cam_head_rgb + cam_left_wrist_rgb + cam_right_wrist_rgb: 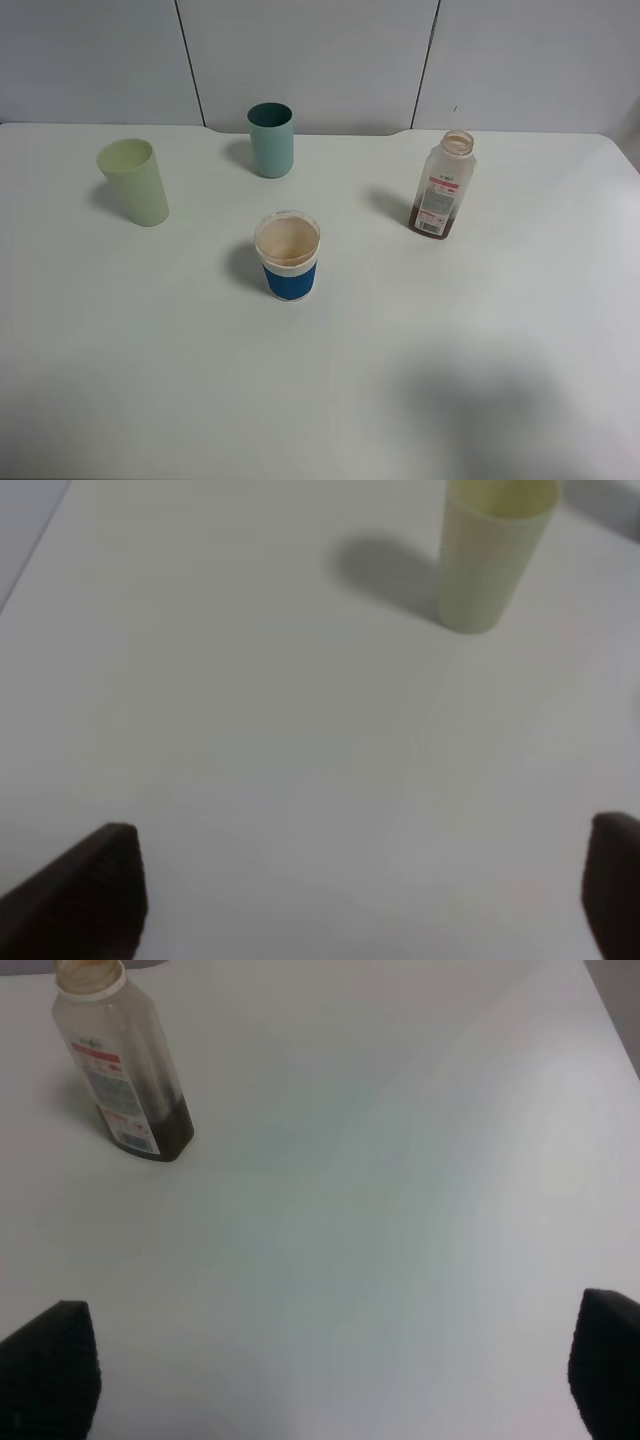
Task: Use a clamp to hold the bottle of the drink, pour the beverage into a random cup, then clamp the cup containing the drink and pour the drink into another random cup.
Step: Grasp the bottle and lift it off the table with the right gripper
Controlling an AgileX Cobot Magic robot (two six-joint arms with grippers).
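On the white table (480, 350), far left, stands the pale yellow-green tumbler (133, 181). The left gripper (360, 900) hangs over the table, apart from it, fingers spread wide and holding nothing. Next, at the back, is a teal tumbler (271, 139). In the middle stands the short white cup (288, 256) with a blue band; its inside looks tan. On the right stands the bottle (442, 185), with a little brown drink (432, 222) at the bottom. The right gripper (330, 1380) is spread wide too, with nothing in it.
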